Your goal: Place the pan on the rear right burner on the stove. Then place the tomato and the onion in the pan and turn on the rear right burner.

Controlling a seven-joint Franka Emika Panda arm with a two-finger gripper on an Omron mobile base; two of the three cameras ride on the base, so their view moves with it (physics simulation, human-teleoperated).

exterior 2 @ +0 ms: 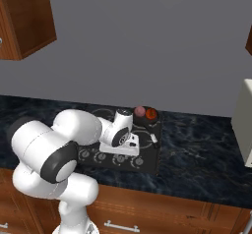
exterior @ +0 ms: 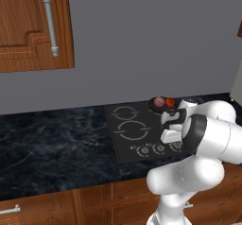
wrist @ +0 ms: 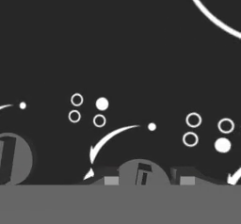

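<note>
Pan [exterior: 159, 107] sits on stove's [exterior: 124, 136] rear right burner, onion [exterior: 159, 101] and tomato [exterior: 170, 101] inside. Gripper [wrist: 144, 180] low over a front knob [wrist: 140, 172], fingers [wrist: 111, 180] straddling it, not closed.

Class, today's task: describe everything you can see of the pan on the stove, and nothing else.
The pan is small, round, shallow and black, seemingly dark metal. It sits flat at the rear right of the stove, on the black glass. Inside it lie the onion, pinkish-purple, and the tomato, orange-red, side by side. Its thin dark handle runs toward the front of the stove and ends in a pale tip. The arm hides part of it in the left base view.
</note>
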